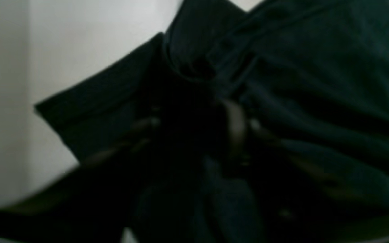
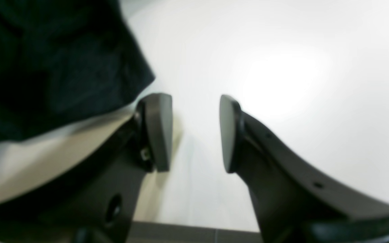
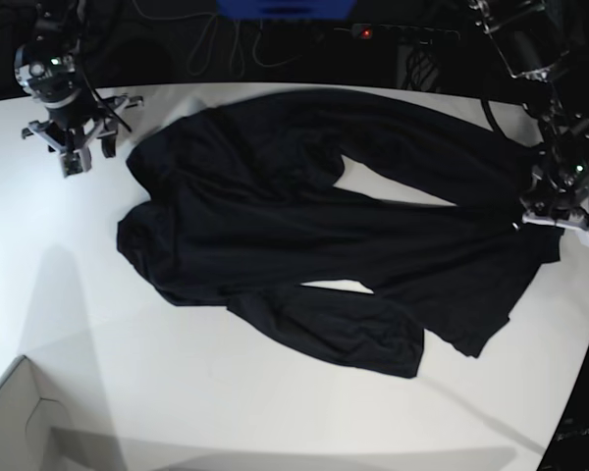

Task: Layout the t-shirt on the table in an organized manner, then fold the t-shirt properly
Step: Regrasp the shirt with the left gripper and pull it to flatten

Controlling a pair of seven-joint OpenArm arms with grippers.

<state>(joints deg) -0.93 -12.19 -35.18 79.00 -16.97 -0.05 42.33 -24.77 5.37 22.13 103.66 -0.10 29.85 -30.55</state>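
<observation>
The black t-shirt (image 3: 324, 235) lies spread but creased across the white table (image 3: 226, 402), with sleeves and folds doubled over. My left gripper (image 3: 560, 214) is at the shirt's right edge. In the dim, blurred left wrist view the gripper (image 1: 194, 121) is above the shirt (image 1: 316, 67), its jaws apart in front of the bunched cloth. My right gripper (image 3: 74, 157) is over bare table just left of the shirt. In the right wrist view it (image 2: 196, 131) is open and empty, and the shirt's edge (image 2: 46, 67) lies beside its left finger without touching it.
A white box corner (image 3: 20, 422) sits at the front left. Dark cables and gear lie beyond the table's curved far edge (image 3: 275, 86). Bare white tabletop shows in the left wrist view (image 1: 79, 33) and the right wrist view (image 2: 299, 84).
</observation>
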